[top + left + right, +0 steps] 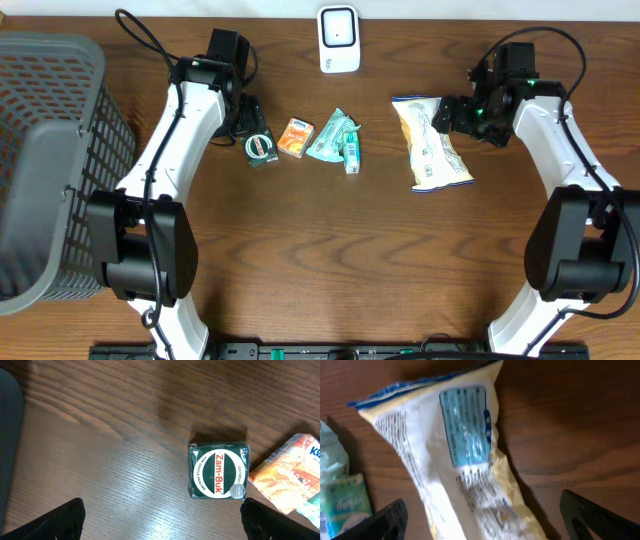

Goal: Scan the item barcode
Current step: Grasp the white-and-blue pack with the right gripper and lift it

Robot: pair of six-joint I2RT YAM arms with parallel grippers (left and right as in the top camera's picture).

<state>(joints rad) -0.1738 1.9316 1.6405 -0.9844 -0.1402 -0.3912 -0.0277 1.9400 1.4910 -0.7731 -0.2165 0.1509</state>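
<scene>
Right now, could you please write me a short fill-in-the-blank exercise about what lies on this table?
The label on the green tin reads ____.
The end effector nearest the snack bag is the ____ one.
The mesh basket stands on the ____ arm's side.
Missing words: Zam-Buk; right; left.

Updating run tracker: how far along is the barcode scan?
Done: nothing evident. In hand: nothing; both tools open, right tool over the yellow-and-white crinkly snack bag, left tool over the green square Zam-Buk box. Remaining: grasp one, show barcode to the white boxy scanner.
</scene>
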